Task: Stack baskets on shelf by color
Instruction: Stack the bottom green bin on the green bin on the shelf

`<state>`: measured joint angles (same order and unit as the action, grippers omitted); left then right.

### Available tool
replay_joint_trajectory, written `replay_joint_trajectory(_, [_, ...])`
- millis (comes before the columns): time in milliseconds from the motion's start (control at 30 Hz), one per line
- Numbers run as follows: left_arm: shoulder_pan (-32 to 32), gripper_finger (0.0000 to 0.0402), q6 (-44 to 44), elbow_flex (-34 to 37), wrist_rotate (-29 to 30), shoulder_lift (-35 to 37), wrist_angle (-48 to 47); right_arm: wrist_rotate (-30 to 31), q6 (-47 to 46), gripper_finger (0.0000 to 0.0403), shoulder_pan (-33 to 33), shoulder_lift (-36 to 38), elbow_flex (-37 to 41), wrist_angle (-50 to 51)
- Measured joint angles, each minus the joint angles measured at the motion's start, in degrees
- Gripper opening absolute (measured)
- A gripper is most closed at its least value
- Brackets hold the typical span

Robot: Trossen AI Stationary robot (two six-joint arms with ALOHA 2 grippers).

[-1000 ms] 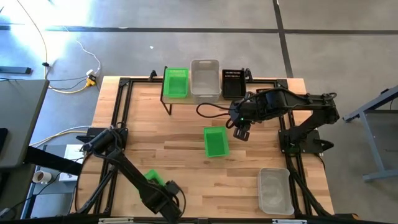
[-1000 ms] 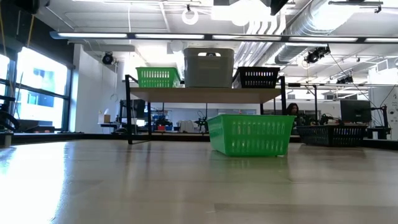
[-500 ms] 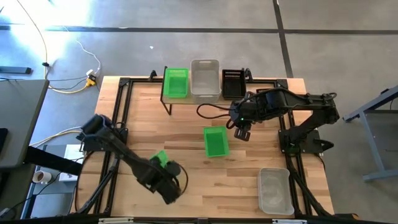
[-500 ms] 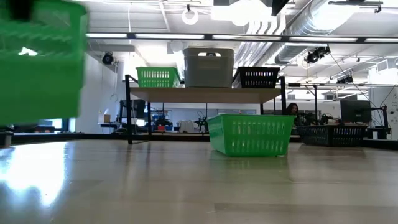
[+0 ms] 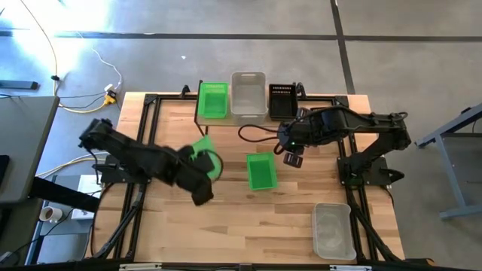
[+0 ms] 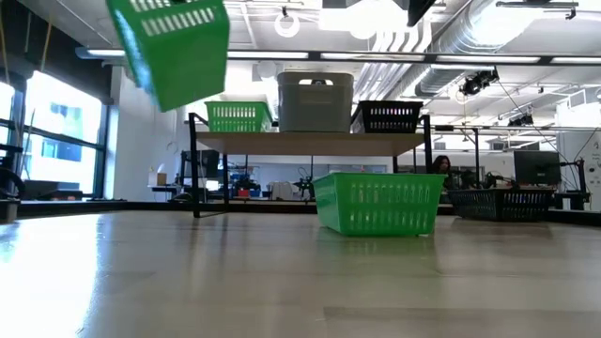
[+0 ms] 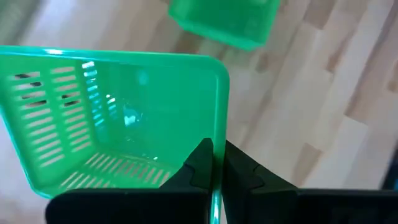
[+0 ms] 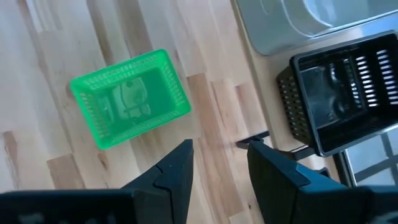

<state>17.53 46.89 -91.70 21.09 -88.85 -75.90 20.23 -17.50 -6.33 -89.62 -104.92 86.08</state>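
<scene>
The left end effector point(image 7: 211, 163) pinches the rim of a bright green basket point(image 5: 202, 149) with slotted sides, tilted in the air. The right end effector point(image 8: 219, 155) hangs partly open. The wooden table point(image 5: 226, 211) stands on grey floor point(image 5: 226, 45).

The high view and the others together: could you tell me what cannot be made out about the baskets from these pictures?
- Carried green basket, high view: mostly hidden under the left gripper and arm.
- Same basket, low view: top cut off by the picture's edge, gripper unseen.
- Stacks on the shelf: the number of nested baskets cannot be counted.
- Whitish basket near the table's front: absent from the low view.
</scene>
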Motion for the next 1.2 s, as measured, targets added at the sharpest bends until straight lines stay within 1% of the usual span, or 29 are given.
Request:
replay_joint_trajectory(167, [-5.14,0.0004,-10.18,-0.03,3.5,4.13,-1.09,0.68,1.24,0.0138,1.39,0.0,0.0,-0.19])
replay_joint_trajectory(333, [-12.09,0.0004,-19.85,-0.93,6.36,6.74,-1.43,0.76,2.52,0.0138,3.79,0.02,0.0,-0.5])
replay_joint_trajectory(400, [-15.12,0.0004,-25.54,-2.16,7.96,6.82,-1.07,0.74,3.11,0.0138,4.8,0.0,0.0,-0.59])
replay_joint_trajectory(500, [-20.04,0.0004,-36.57,-4.21,9.61,6.97,-0.25,0.74,4.41,0.0138,6.11,0.0,0.0,-0.59])
replay_joint_trajectory(633, [-26.92,0.0004,-48.84,-6.1,10.16,6.64,0.56,0.72,5.58,0.0138,7.55,0.0,0.0,-0.57])
replay_joint_trajectory(733, [-31.61,0.0005,-56.53,-6.23,9.56,6.68,3.11,0.7,5.8,0.0138,8.41,0.0,0.0,-0.59])
replay_joint_trajectory(900, [-38.23,0.0005,-68.72,-6.23,9.04,6.59,3.86,0.65,4.24,0.0138,9.44,0.0,0.0,-0.57])
replay_joint_trajectory(967, [-40.15,0.0005,-72.49,-6.23,7.45,6.11,4.96,0.63,3.75,0.0138,9.71,0.0,0.0,-0.57])
replay_joint_trajectory(1100, [-43.45,0.0005,-76.29,-6.21,1.29,5.21,6.29,0.58,1.19,0.0138,9.93,0.0,0.0,-0.57])
replay_joint_trajectory(1200, [-44.58,0.0005,-76.63,-6.21,-1.48,3.94,6.29,0.28,-0.52,0.0138,9.93,0.0,0.0,-0.55])
